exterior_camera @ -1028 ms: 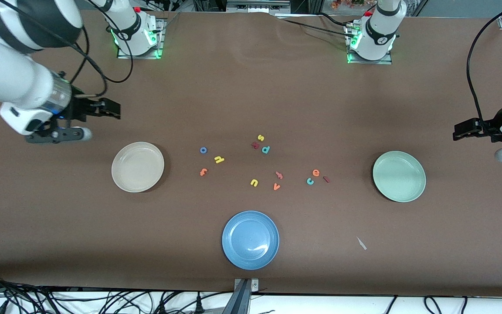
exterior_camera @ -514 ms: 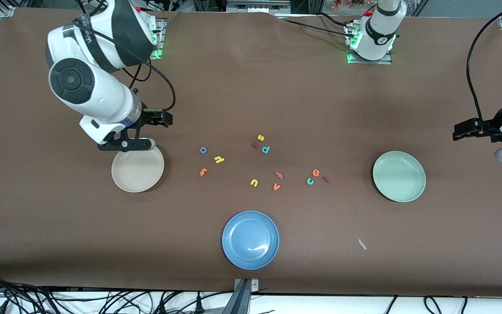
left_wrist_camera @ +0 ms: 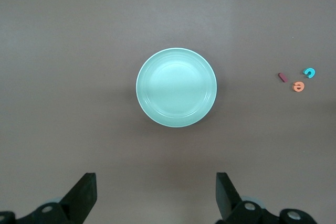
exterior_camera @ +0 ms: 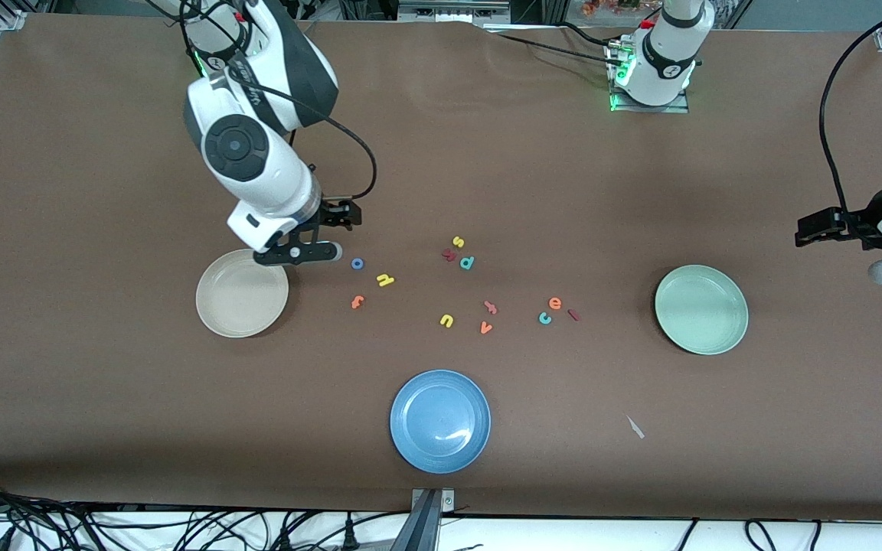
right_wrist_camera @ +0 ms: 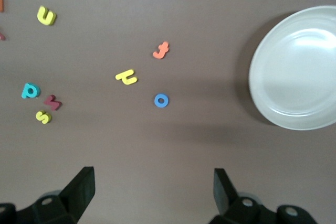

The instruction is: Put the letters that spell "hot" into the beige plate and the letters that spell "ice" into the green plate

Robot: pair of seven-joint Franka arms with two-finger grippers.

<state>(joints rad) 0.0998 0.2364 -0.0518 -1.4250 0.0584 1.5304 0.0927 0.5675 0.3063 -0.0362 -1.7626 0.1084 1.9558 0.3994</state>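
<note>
Hovering over the tabletop (exterior_camera: 104, 383) just beside the beige plate (exterior_camera: 241, 293) and the blue "o" (exterior_camera: 357, 264), the right tool (exterior_camera: 338, 218) has its fingers spread wide and grasps nothing. In the right wrist view the "o" (right_wrist_camera: 161, 100) lies nearest the tool, with the yellow "h" (right_wrist_camera: 126, 77) and orange "t" (right_wrist_camera: 161, 50) just past it and the beige plate (right_wrist_camera: 299, 66) to one side. Toward the middle of the tabletop sit a yellow "s" (exterior_camera: 458, 242), dark red "k" (exterior_camera: 449, 255), teal "p" (exterior_camera: 468, 262), yellow "u" (exterior_camera: 446, 321) and orange "v" (exterior_camera: 486, 327). Nearest the front camera is a blue plate (exterior_camera: 440, 421). Toward the left arm's end lie the teal "c" (exterior_camera: 545, 317), orange "e" (exterior_camera: 555, 304) and dark red "i" (exterior_camera: 573, 314), close together, well apart from the bare green plate (exterior_camera: 701, 309). The left tool (exterior_camera: 812, 228) waits with fingers released, over the tabletop's edge beside the green plate (left_wrist_camera: 176, 87)
</note>
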